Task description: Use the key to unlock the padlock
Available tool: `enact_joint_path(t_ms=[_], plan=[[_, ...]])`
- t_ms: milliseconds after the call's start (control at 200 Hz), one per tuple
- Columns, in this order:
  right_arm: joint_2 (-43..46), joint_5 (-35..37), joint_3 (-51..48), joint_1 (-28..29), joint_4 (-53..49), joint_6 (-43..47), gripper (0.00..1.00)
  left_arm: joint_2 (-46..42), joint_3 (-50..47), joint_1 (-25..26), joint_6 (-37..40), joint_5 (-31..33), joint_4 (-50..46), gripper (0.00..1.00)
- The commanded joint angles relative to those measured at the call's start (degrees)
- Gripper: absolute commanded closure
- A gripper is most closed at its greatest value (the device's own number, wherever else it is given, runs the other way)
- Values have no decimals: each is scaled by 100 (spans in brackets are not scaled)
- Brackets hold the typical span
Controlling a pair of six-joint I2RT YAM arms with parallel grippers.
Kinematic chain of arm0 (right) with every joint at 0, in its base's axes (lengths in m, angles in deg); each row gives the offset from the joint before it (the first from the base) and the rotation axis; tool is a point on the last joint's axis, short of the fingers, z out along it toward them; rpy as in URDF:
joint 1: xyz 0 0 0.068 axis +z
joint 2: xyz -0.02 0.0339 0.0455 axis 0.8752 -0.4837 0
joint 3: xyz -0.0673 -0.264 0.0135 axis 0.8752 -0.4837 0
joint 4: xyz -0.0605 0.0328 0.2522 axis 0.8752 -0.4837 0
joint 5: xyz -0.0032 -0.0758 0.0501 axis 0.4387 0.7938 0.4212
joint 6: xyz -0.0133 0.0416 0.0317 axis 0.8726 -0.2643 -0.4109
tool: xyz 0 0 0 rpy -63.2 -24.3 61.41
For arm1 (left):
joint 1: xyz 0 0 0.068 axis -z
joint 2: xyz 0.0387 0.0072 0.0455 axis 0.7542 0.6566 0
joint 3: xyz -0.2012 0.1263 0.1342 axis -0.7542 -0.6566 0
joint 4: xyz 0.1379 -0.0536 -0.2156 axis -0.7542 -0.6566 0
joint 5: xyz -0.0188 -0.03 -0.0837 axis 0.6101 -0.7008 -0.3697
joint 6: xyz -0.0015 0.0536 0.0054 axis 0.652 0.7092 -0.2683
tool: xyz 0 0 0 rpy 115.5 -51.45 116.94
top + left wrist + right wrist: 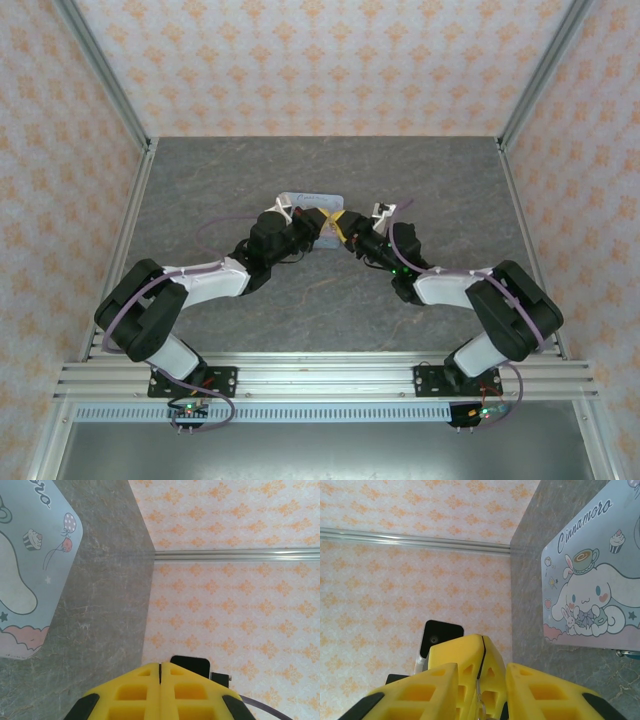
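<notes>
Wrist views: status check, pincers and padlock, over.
Left pincer shut, grip contents hidden. Right pincer open, straddling left's yellow fingertips. Padlock, key: too small to tell. Cartoon tin flat on table beside both.

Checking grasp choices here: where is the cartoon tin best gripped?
Probably by its two long edges, across the shorter width, coming from straight above: the tin lies flat on the table, printed lid up, so only its edges offer opposing faces.

Top external: high at the 6 o'clock edge of the table, looking down. Wrist cameras: low, close, rolled sideways; both share the tin, 10 o'clock left, 2 o'clock right.
</notes>
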Motion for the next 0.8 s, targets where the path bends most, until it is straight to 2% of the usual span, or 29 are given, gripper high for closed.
enact_joint_path(t_ms=[0,135,230,315,460,791], plan=[[-80,53,28,59,257,-28,73,44,180,95,83,178,139,100],[-131,37,37,78,305,-55,74,35,187,110,100,184,129,100],[-139,39,16,90,311,-53,69,31,191,112,101,194,129,100],[-135,70,-14,85,333,-55,74,26,191,112,101,191,129,100],[-126,81,-42,85,358,-81,76,16,191,113,110,216,96,100],[46,-10,-172,129,408,-91,72,34,179,119,110,237,109,100]])
